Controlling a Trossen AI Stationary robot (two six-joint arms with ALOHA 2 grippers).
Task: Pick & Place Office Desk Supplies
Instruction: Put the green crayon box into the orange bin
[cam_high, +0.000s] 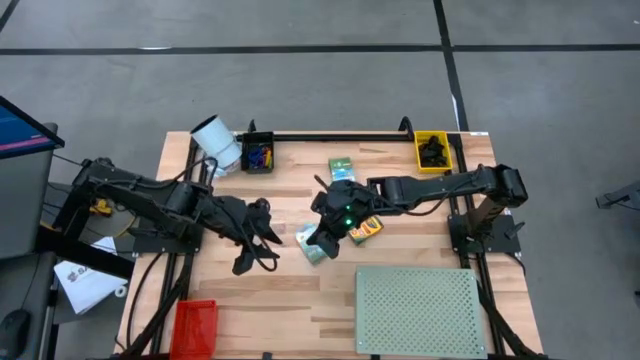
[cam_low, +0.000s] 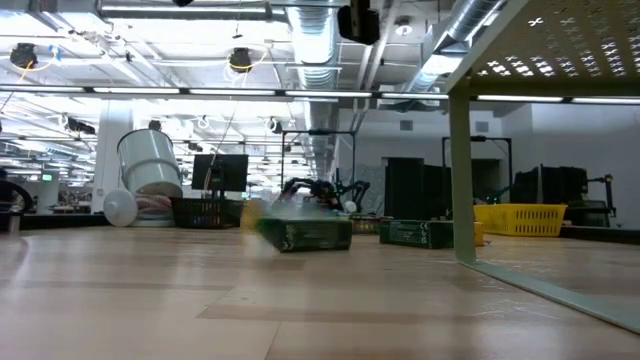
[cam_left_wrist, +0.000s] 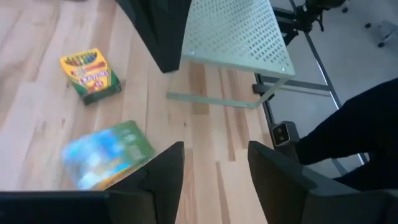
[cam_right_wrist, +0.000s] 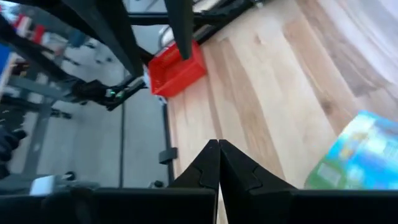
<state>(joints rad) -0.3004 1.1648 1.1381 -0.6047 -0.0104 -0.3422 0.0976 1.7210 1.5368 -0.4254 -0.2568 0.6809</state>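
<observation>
Your left gripper (cam_high: 268, 238) hangs over the bare wood left of centre, its fingers (cam_left_wrist: 163, 180) apart with only tabletop between them, holding nothing. Your right gripper (cam_high: 322, 232) reaches in from the right to mid-table with its fingers (cam_right_wrist: 219, 163) pressed tip to tip, also empty. Between the two lies a green box (cam_high: 313, 247), face up on the wood just beside the right gripper; whether they touch you cannot tell. It shows blurred in the wrist views. Just right of that gripper lies the crayon box (cam_high: 365, 229), flat and slightly turned. A second green box (cam_high: 341, 167) sits behind it toward the back rail, apart from both arms. In the back row you have a black bin (cam_high: 258, 154) holding small coloured items, a tipped white cylinder (cam_high: 217, 143) at its left, and a yellow bin (cam_high: 433, 151) with dark clips at the right corner. A red bin (cam_high: 195, 325) sits at the front left edge. The perforated board (cam_high: 419, 310) stands on legs over the front right of the table, close to the right arm's side, and in the low view its leg (cam_low: 460, 170) and top block part of the sight line across the table.
</observation>
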